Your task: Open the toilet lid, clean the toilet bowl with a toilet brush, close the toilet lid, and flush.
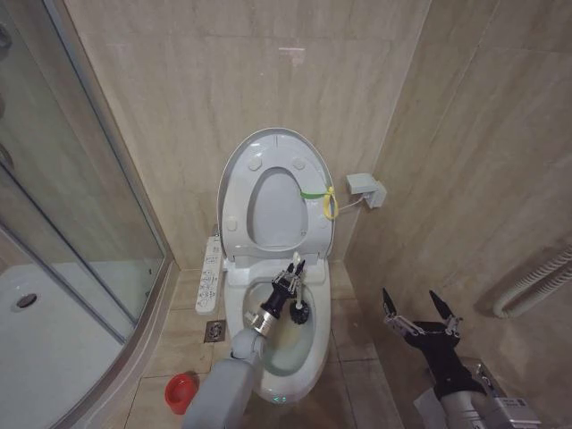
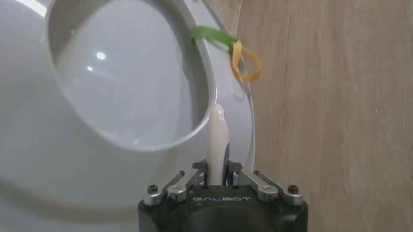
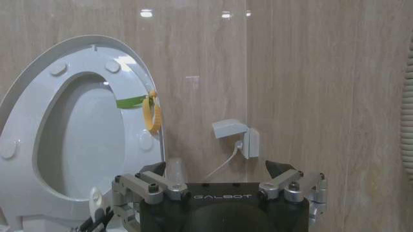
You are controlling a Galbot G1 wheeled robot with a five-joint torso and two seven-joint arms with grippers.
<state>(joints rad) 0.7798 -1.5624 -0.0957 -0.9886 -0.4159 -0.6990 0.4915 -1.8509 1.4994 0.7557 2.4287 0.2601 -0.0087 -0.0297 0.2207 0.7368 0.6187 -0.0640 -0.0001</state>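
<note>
White toilet lid point(image 1: 273, 192) up, left claw point(image 1: 293, 271) gripping toilet brush point(image 1: 298, 312) inside toilet bowl point(image 1: 308, 353), right claw point(image 1: 420, 313) spread idle; closing and flushing remain.

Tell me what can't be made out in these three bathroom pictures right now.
- Head view: the left end effector covers part of the toilet brush; whether its bristles touch the toilet bowl is unclear.
- Left wrist view: the brush's black head lies behind the camera's own mount; just the white handle tip shows.
- Right wrist view: the bowl is cut off by the lower edge; the raised toilet lid shows.
- Head view: the toilet's side control panel buttons are too small.
</note>
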